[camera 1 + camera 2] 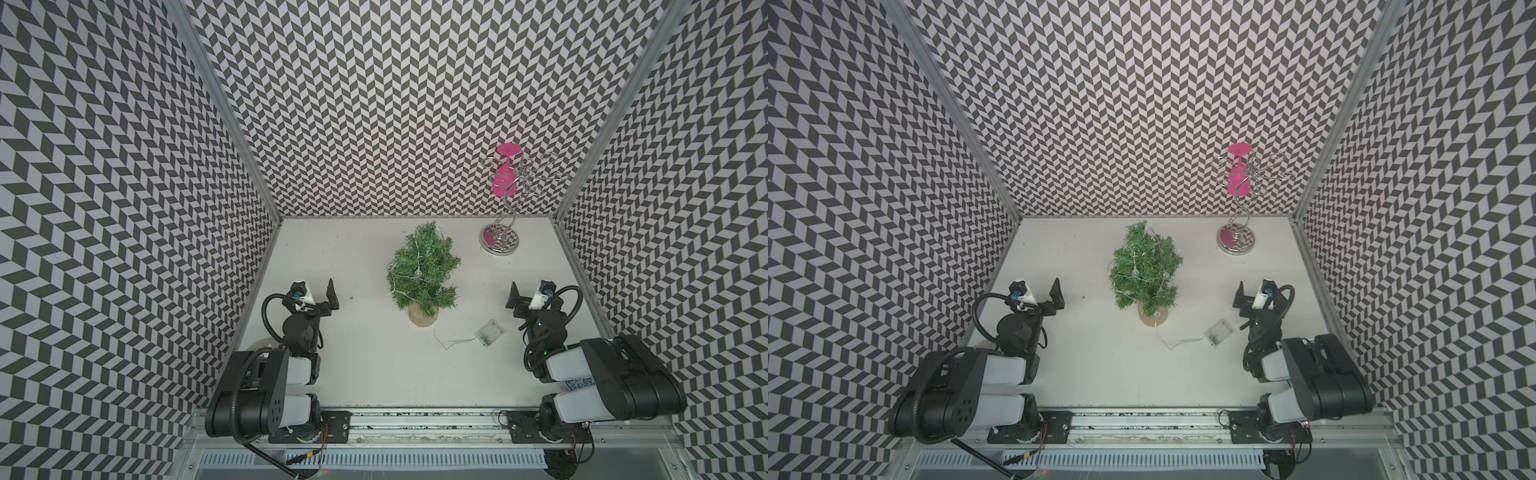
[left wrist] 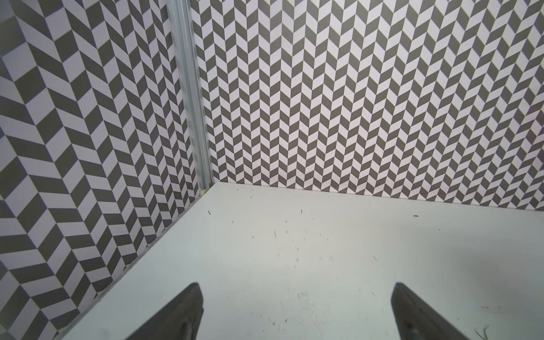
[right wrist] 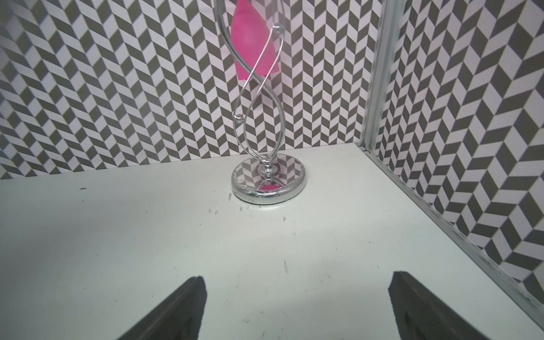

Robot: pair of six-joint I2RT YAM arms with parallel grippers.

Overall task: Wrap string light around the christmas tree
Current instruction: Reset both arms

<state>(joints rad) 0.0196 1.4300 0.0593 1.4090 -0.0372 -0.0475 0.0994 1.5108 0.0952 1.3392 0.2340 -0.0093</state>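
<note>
The left pincer [image 2: 295, 285] is released, its 2 fingers spread wide with only bare bench [image 2: 294, 250] between them; it holds and touches nothing. The right pincer [image 3: 297, 276] is likewise spread wide and empty, and it faces the chrome wire rack [image 3: 269, 182] standing in the far right corner, well apart from it. A pink glass [image 1: 506, 174] hangs upside down on that rack.

In both top views the christmas tree [image 1: 424, 270] [image 1: 1144, 270] stands upright on its pale wooden base near the middle of the bench, between the 2 pincers and well apart from each. The string light [image 1: 451, 343] is looped around the tree's branches, with clear bulbs showing among the needles. Its thin wire leaves the tree at the base and trails toward the near right across the bench to the clear battery box [image 1: 489, 332] [image 1: 1217, 332]. The box lies flat, near the right pincer on its near left side but not touching it, and far from the left pincer.
</note>
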